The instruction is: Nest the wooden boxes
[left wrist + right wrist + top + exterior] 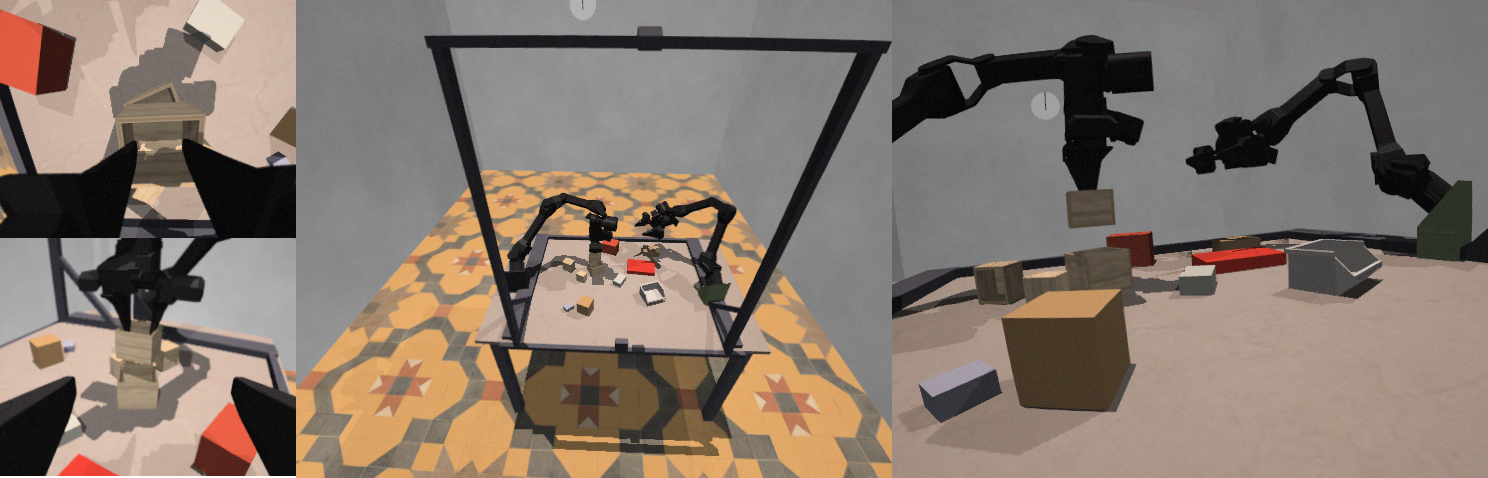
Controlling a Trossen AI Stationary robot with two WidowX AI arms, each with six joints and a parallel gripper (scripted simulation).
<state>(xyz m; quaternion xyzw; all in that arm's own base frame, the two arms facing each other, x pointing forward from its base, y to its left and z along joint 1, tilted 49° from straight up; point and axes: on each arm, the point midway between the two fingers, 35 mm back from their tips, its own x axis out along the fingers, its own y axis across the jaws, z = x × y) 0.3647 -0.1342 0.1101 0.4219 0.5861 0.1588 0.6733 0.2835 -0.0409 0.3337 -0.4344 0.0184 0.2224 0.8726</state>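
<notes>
Grasping box (595, 259) (1091, 208) (160, 111) (137, 345) in left gripper (595, 249) (1088, 188) (159, 144) (139, 335), above open-side-up crate (596, 270) (1108, 269) (149, 95) (137, 396); holding right gripper (641, 229) (1192, 161) (154, 381) released, well apart from crate.

Below the left claw (595, 248) (1087, 189) (159, 144) (139, 335), an air gap separates the suspended box (1091, 208) (160, 110) (137, 345) from the lower box (596, 271) (1107, 270) (138, 396). A red block (610, 247) (1137, 250) (20, 55) (225, 444) obstructs low passage near that claw. Open air separates both claws; the right claw (641, 228) (1192, 162) (155, 385) has unobstructed space between its fingers.
</notes>
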